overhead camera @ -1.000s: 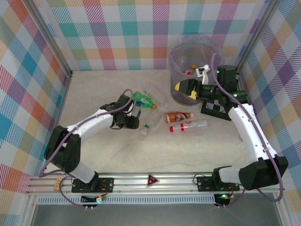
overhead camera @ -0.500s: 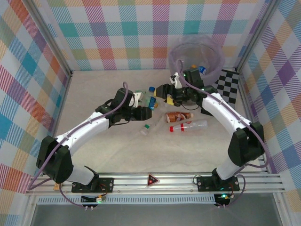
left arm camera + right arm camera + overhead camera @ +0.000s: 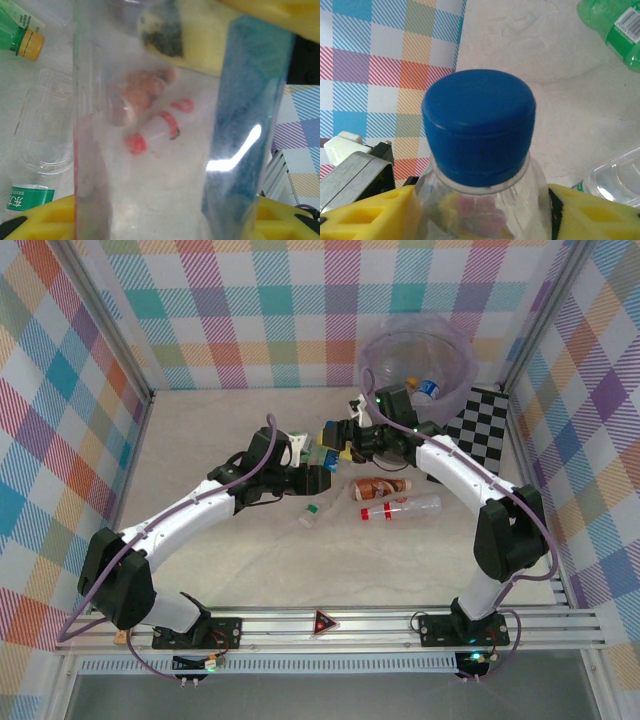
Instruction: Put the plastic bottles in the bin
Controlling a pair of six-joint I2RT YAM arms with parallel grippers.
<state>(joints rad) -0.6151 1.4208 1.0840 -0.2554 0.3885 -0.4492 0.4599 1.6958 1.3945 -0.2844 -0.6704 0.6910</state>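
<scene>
- Bottles are seen inside the bin.
- A blue-capped bottle is pinched by the left gripper and the right gripper.
- A brown-labelled bottle and others are left lying on the table.

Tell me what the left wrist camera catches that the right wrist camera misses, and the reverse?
Left wrist camera's extras: the blue label on the clear bottle, the yellow cap of the green bottle, and, blurred through the clear wall, a brown bottle and a red-capped bottle. Right wrist camera's extra: the clear bottle's blue cap, seen close. Shared: the clear bottle between yellow fingers, the green bottle, a crushed clear bottle and the checked wall.
</scene>
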